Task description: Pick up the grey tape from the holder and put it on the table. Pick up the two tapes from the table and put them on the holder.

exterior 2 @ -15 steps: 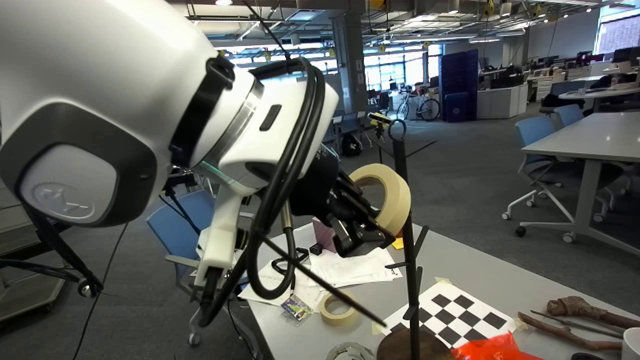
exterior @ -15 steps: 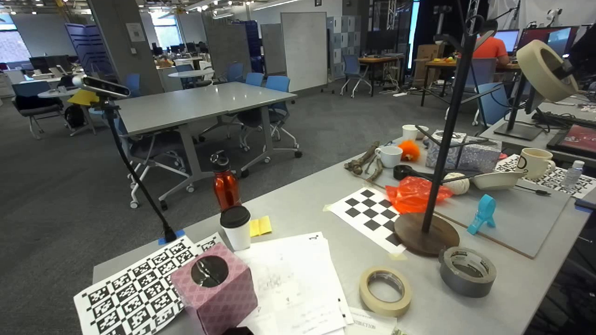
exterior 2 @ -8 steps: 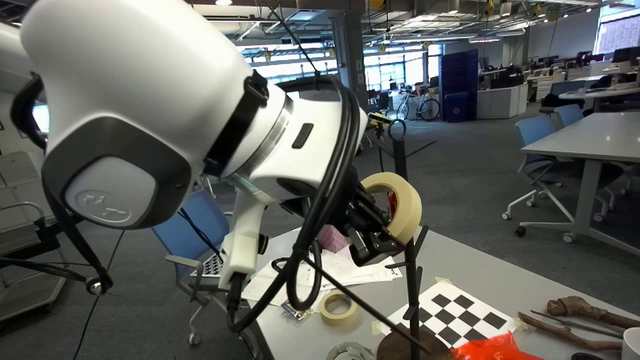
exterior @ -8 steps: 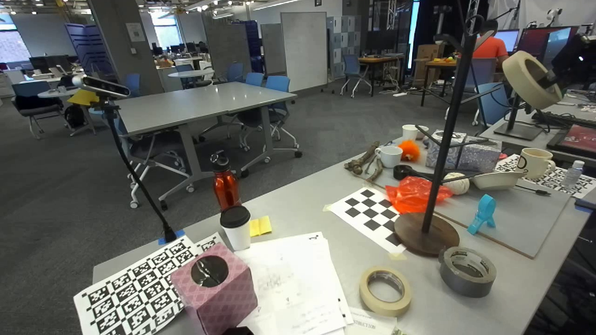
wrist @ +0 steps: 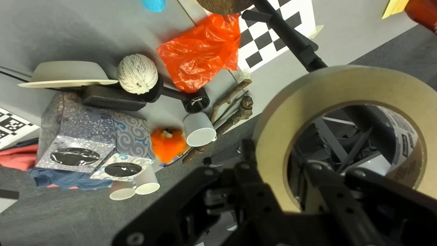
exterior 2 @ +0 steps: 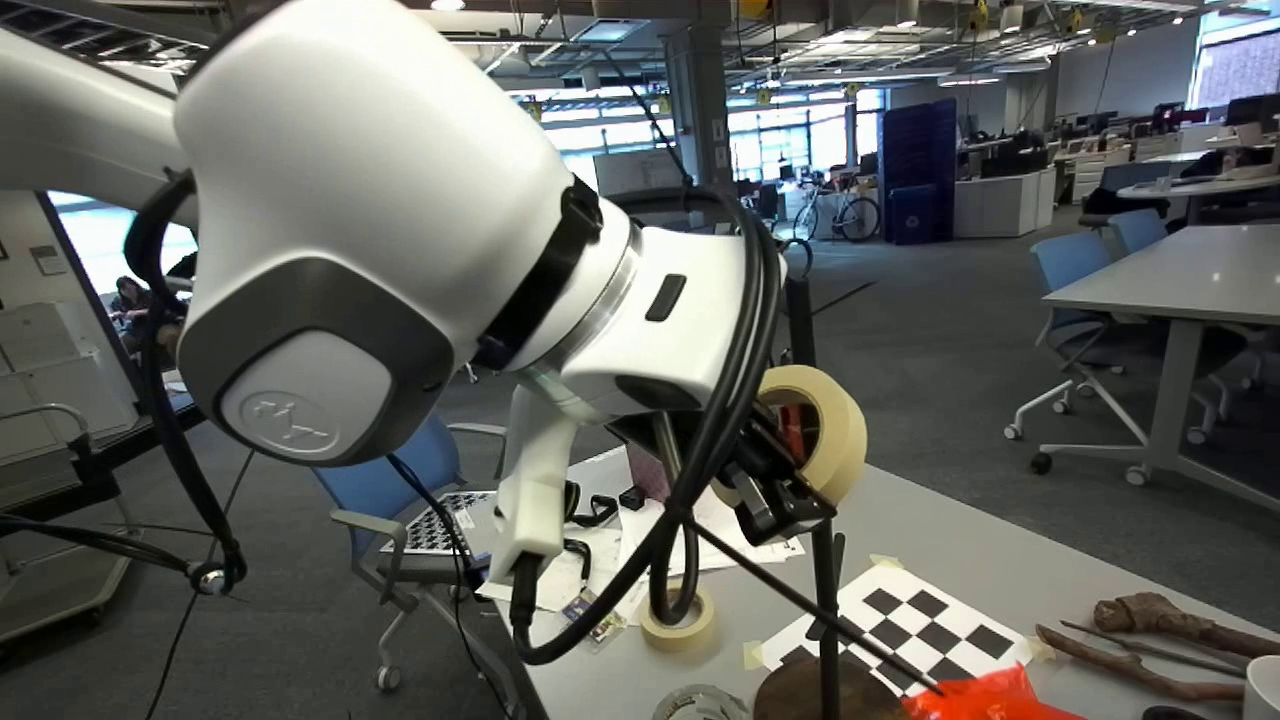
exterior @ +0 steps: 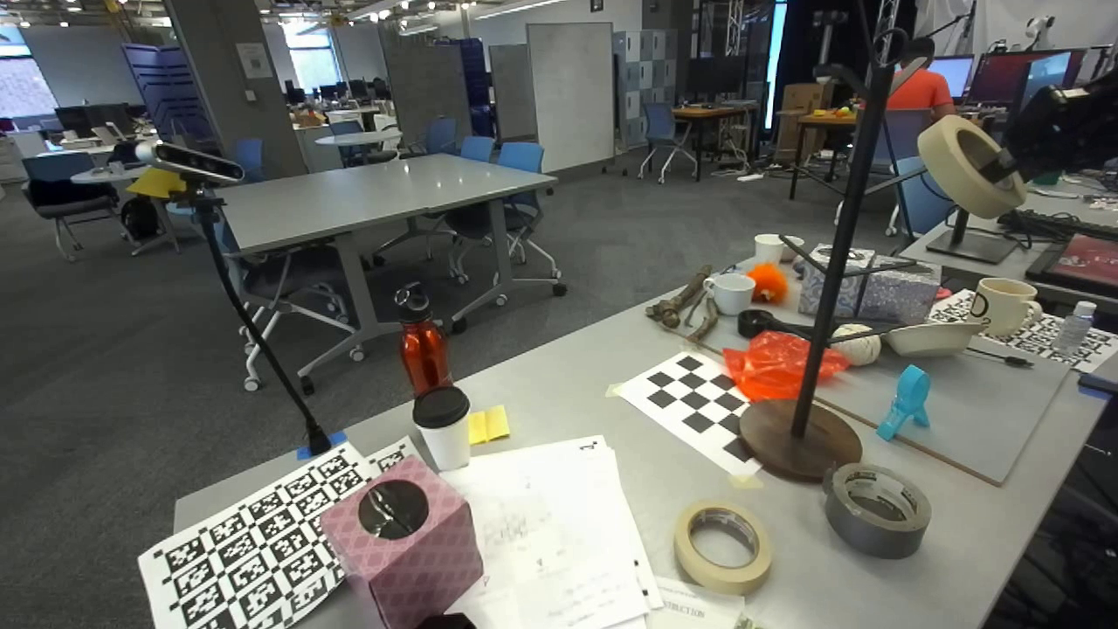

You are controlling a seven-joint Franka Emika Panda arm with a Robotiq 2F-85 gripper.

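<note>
My black two-fingered gripper (wrist: 275,160): nearly closed; I pinch one wall of a ring-shaped cream-beige masking-tape roll (wrist: 341,85), tilted, in the air. Near it, the holder (exterior: 838,262): black upright pole on a round dark-brown disc. Below, pale grey worktop (exterior: 559,393): thick dark-grey duct-tape roll (exterior: 882,536) flat, just beside the disc; second cream-beige roll (exterior: 722,577) flat, near both.

In an exterior view we see the gripper (exterior 2: 802,486) pinching the rim of a cream tape (exterior 2: 843,435), which hides part of the holder (exterior 2: 825,575). Left of the holder, another cream tape (exterior 2: 688,640) and the cropped grey tape (exterior 2: 700,691) lie on the table (exterior 2: 950,550); behind the holder, a checkered sheet (exterior 2: 925,622); right of it, a red bag (exterior 2: 985,697).
</note>
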